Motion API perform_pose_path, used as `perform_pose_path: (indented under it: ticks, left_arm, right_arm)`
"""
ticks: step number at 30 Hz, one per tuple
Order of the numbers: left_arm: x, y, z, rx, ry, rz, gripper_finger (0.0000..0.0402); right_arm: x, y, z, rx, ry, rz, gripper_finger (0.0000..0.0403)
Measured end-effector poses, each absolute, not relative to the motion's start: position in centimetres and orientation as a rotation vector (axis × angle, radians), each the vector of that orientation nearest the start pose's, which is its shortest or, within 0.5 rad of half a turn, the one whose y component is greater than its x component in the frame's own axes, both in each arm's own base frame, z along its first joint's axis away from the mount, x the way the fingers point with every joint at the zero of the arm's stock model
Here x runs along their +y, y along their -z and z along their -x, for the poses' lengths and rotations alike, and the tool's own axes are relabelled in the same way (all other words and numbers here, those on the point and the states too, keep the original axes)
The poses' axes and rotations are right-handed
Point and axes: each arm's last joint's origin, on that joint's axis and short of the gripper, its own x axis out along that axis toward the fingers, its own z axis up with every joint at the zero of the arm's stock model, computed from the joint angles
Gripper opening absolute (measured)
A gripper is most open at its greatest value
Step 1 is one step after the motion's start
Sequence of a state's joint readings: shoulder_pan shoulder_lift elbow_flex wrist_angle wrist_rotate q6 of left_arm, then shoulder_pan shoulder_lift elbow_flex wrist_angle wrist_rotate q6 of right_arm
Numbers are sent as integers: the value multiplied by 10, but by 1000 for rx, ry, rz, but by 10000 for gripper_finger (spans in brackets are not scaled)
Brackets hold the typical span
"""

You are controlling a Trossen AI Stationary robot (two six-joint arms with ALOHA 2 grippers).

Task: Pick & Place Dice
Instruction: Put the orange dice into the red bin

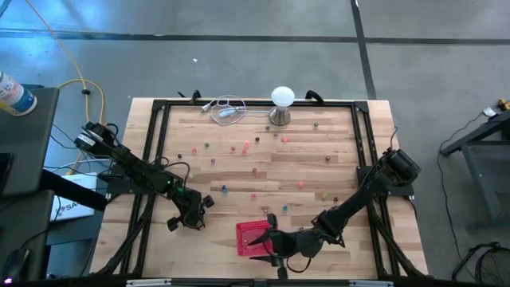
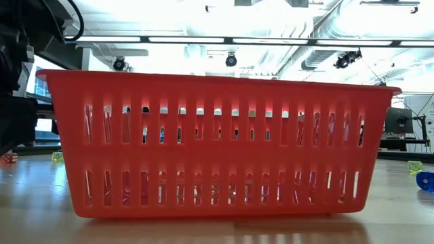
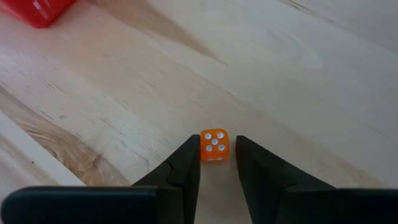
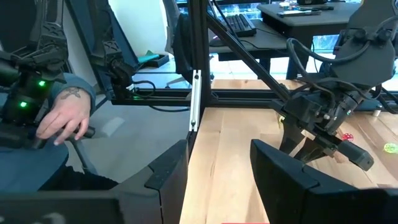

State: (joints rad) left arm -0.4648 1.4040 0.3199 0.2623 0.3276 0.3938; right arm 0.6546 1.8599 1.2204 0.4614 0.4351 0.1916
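- Nearest, at the bottom centre of the overhead frame, the red basket (image 1: pixel 253 237) sits on the wooden counter (image 1: pixel 335 127); in the low view its slatted wall (image 2: pixel 217 146) fills most of the frame.
- The right pincer (image 1: pixel 275 241) is at the basket's right edge. In its wrist view its two fingers (image 4: pixel 168 171) stand spread with nothing between them, and a person's hand (image 4: pixel 62 121) shows at the left of that frame.
- To the lower left of the overhead frame, the left pincer (image 1: pixel 188 215) is low over the counter, left of the basket.
- In the left wrist view an orange die (image 3: pixel 214 145) lies on the wood between the left pincer's fingertips (image 3: pixel 189 155); one tip touches it, while a slim gap shows at the other, so the pincer is spread just wider than the die.
- Farther up, the other dice (image 1: pixel 239 149) lie scattered across the middle and upper counter, well apart.
- At the top centre stands a white ball-topped stand (image 1: pixel 282 104), with a pale cable (image 1: pixel 227 110) beside it.
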Motion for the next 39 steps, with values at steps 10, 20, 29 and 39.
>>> perform_pose_path:
  ticks: [10,20,29,39]
  left_arm:
    - [-102,-106,-183,670,900,-414,92]
    - [-102,-106,-183,672,889,-416,91]
    - [-102,-105,-183,685,877,-394,42]
    - [-99,-116,-184,690,705,-297,45]
  right_arm:
    - [246,-242,-341,173,-204,-98,164]
    - [247,-237,-342,185,-200,-87,164]
    - [247,-237,-342,184,-199,-103,164]
    - [249,-238,-341,172,-205,-108,164]
